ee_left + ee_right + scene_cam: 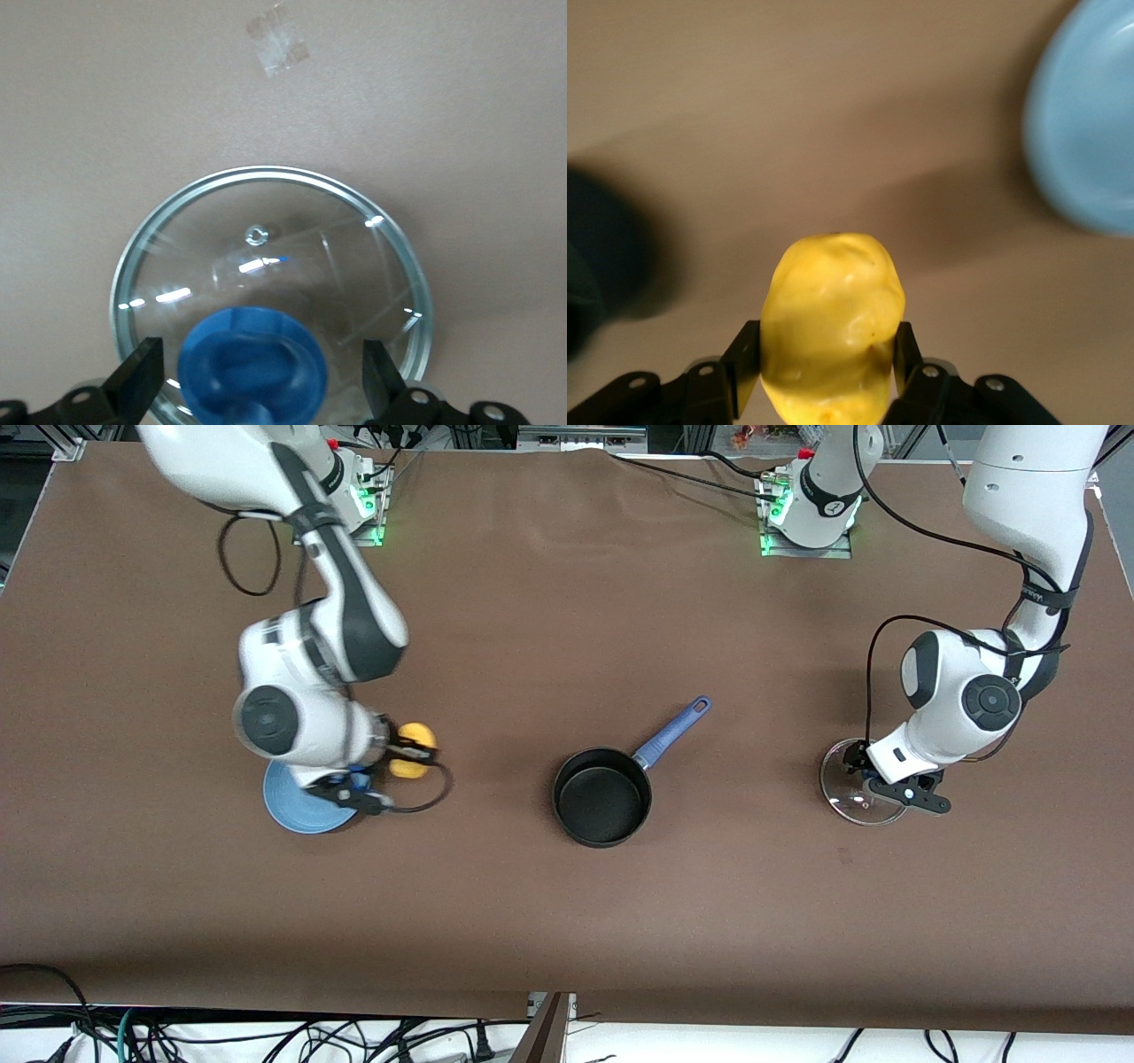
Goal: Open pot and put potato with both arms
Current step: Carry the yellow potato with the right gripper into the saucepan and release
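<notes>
Clamped between the fingers of the right end effector (824, 372), the small lumpy yellow potato (831, 341) is held up over bare brown tabletop (567, 921), just beside the rim of the flat light-blue plate (297, 808) at the right arm's end. The small round black saucepan (602, 794) is seen uncovered near the middle, its long blue handle (673, 732) angled toward the robots' bases, with wide bare cloth on every side. The round glass lid (270, 292) with its blue knob (252, 363) is found at the left arm's end, well apart from the saucepan. The left end effector (257, 376) is spread open, a finger on each side of the knob without visibly touching it.
</notes>
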Available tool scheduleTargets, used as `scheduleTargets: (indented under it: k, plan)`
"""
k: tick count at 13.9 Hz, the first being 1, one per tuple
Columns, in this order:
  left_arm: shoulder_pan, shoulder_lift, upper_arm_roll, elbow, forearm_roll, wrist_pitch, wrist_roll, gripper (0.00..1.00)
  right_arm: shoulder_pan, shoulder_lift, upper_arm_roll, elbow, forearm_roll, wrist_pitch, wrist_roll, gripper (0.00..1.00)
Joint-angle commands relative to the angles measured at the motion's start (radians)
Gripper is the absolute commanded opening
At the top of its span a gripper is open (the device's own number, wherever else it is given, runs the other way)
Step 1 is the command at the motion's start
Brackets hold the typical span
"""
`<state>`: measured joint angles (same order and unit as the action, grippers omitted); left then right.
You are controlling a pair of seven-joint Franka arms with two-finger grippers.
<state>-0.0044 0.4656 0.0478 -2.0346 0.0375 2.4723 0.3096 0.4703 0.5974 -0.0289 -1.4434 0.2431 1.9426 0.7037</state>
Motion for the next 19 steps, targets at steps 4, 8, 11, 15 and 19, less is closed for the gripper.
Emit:
scheduleTargets:
  k: [4, 8, 11, 15, 19]
  plan:
    - [-0.019, -0.041, -0.104, 0.379, -0.071, -0.600, -0.214, 1.00, 0.172, 0.272, 0.033, 0.311, 0.085, 0.396, 0.348, 0.23]
    - [-0.022, -0.116, -0.140, 0.572, -0.070, -0.872, -0.372, 1.00, 0.179, 0.323, 0.083, 0.316, 0.085, 0.558, 0.355, 0.30]
    - [-0.054, -0.154, -0.140, 0.681, -0.068, -1.039, -0.438, 1.00, 0.183, 0.321, 0.081, 0.313, 0.076, 0.553, 0.341, 0.64]
    - [-0.052, -0.267, -0.137, 0.691, -0.085, -1.113, -0.469, 1.00, 0.176, 0.309, 0.078, 0.310, 0.035, 0.509, 0.333, 1.00]
    - [-0.068, -0.268, -0.138, 0.683, -0.102, -1.155, -0.597, 1.00, 0.154, 0.274, 0.070, 0.313, 0.022, 0.391, 0.285, 1.00]
